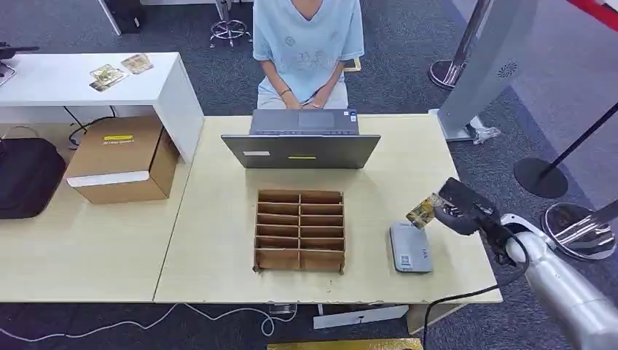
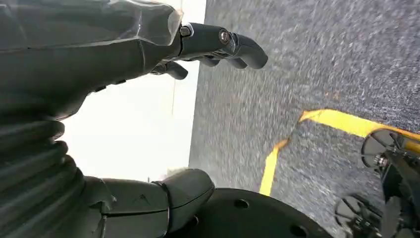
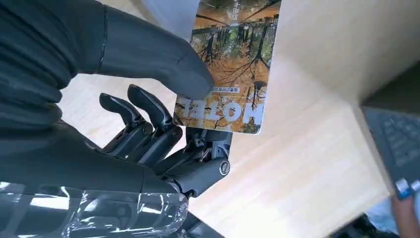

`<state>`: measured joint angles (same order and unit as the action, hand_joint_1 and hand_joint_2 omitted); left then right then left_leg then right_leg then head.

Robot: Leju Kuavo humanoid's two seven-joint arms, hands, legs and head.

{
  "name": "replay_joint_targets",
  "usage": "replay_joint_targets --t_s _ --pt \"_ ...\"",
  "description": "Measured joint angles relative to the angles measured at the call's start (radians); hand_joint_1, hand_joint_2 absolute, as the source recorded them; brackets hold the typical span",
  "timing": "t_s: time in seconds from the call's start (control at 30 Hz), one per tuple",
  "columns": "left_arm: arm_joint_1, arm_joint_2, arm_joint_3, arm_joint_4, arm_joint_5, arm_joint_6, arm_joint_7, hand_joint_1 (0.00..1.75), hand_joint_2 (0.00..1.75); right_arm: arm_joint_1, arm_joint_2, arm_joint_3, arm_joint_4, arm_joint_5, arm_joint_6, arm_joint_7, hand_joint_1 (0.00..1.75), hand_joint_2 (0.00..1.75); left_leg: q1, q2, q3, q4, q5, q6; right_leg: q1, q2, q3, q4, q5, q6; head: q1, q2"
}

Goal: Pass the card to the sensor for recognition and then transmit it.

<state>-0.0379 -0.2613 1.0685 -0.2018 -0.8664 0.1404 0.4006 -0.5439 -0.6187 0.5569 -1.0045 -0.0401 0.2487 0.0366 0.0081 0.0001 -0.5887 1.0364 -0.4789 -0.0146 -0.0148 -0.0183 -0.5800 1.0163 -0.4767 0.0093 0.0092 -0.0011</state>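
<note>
Right hand [image 1: 458, 206] pinches the card [image 1: 422, 211] between thumb and fingers, lower right of frame, just above the grey sensor [image 1: 410, 248] on the desk [image 1: 218, 219]; left hand [image 2: 148, 64] holds nothing, fingers apart

Orange forest-print card [image 3: 233, 64], grey sensor [image 1: 410, 248], brown organizer [image 1: 299, 230].

Grey thumb [image 3: 168, 59] covered part of the orange forest-print hotel card [image 3: 233, 54]; card's far end was cut off at frame edge. Grey flat card sensor's [image 1: 410, 248] label was too small to read.
</note>
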Motion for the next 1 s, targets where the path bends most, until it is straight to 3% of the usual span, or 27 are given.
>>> replay_joint_targets --t_s 0.4,0.7,1.0 --pt "0.023 -0.003 -0.177 0.0 -0.161 -0.171 0.012 0.0 1.75 0.091 0.057 -0.169 -0.103 -0.053 -0.062 -0.055 1.75 1.75 -0.004 0.001 -0.001 0.0 -0.001 0.003 -0.004 0.001 -0.001 0.0 -0.001 0.002 0.0 0.0" --pt "0.022 -0.011 -0.212 0.0 -0.162 -0.153 0.019 0.0 1.75 0.119 0.143 -0.245 -0.129 -0.059 -0.125 -0.089 1.75 1.75 -0.005 0.001 0.0 0.0 -0.001 0.003 -0.004 0.001 -0.001 0.0 -0.001 0.002 0.003 0.0" --pt "0.022 -0.012 -0.215 0.0 -0.161 -0.152 0.021 0.0 1.75 0.119 0.18 -0.271 -0.13 -0.059 -0.131 -0.091 1.75 1.75 -0.005 0.001 0.0 0.0 -0.001 0.004 -0.004 0.001 -0.001 0.0 -0.001 0.002 0.003 0.0"
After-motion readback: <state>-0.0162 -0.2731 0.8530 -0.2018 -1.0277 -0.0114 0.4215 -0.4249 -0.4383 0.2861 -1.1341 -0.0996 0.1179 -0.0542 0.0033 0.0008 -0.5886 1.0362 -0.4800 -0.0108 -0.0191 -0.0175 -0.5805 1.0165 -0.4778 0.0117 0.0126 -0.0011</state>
